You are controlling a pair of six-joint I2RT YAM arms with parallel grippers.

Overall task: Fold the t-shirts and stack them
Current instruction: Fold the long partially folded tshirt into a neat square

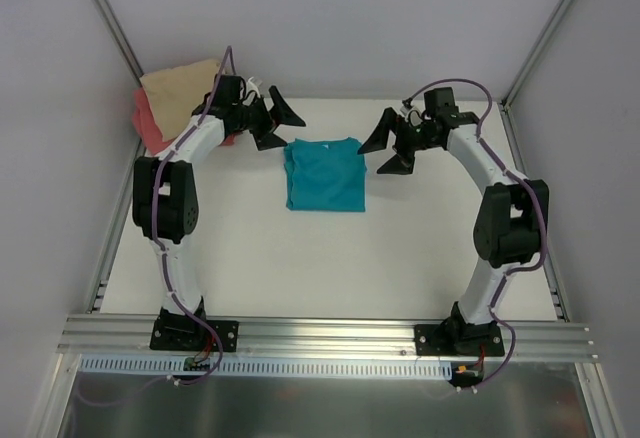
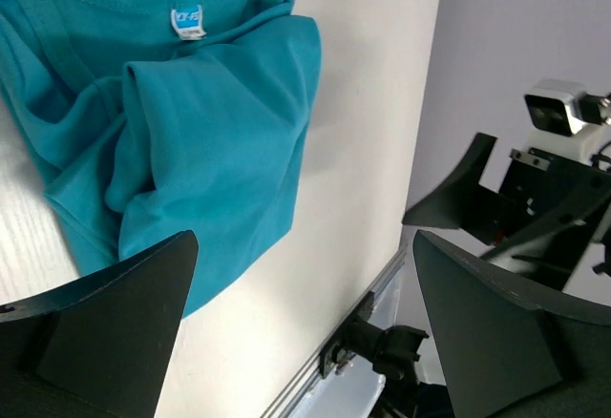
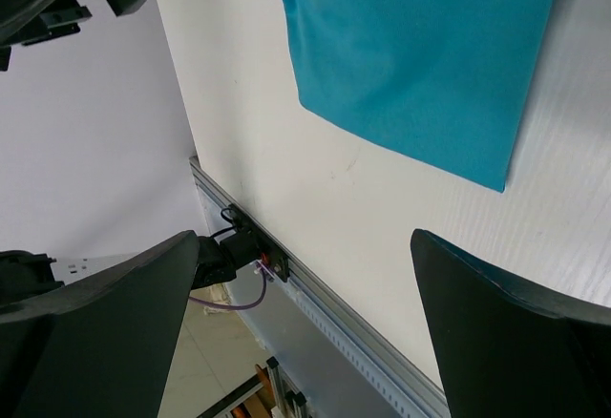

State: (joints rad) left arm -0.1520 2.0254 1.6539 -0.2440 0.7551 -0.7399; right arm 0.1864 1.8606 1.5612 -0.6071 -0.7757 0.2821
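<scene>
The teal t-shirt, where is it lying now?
In the top view, the teal t-shirt lies on the table, toward its far side, between the left claw and the right claw.

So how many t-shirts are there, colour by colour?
Teal t-shirt: 1
Tan-beige t-shirt: 1
Coral-pink t-shirt: 1
Total: 3

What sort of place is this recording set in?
Probably a lab robot cell: a white table boxed in by plain grey panels, left arm and right arm bolted to an aluminium rail.
</scene>
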